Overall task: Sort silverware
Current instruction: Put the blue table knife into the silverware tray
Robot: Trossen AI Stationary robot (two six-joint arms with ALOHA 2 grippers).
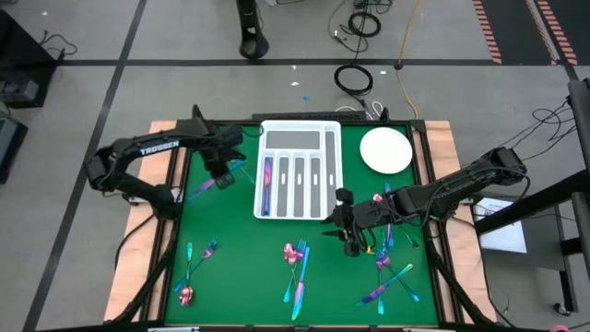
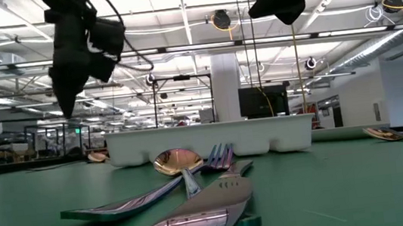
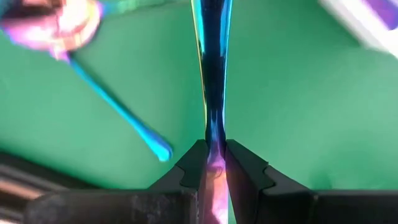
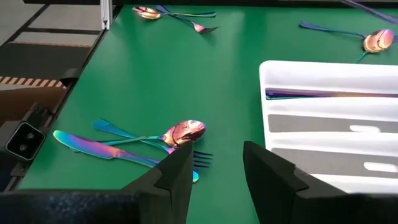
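My left gripper (image 1: pixel 224 172) hangs over the green mat just left of the white tray (image 1: pixel 298 138), shut on a slim blue-purple piece of silverware (image 3: pixel 212 74). Below it on the mat lies a pink spoon (image 3: pixel 53 26). One purple piece (image 1: pixel 266 184) lies in the tray's left compartment. My right gripper (image 1: pixel 347 231) hovers open by the tray's near right corner, nothing between its fingers (image 4: pixel 180 171). More silverware (image 4: pixel 134 144) lies loose on the mat in front of it. My left gripper pinches the middle of the slim piece (image 3: pixel 215 144) between its two fingers, which come from above and point down. The rest of the piece reaches out on both sides of the fingertips. It is lifted clear of the mat.
A round white plate (image 1: pixel 385 150) stands at the far right of the mat. Loose silverware lies in groups along the near side: left (image 1: pixel 192 270), middle (image 1: pixel 297 266) and right (image 1: pixel 392 269). Wooden borders (image 1: pixel 138 267) frame the mat.
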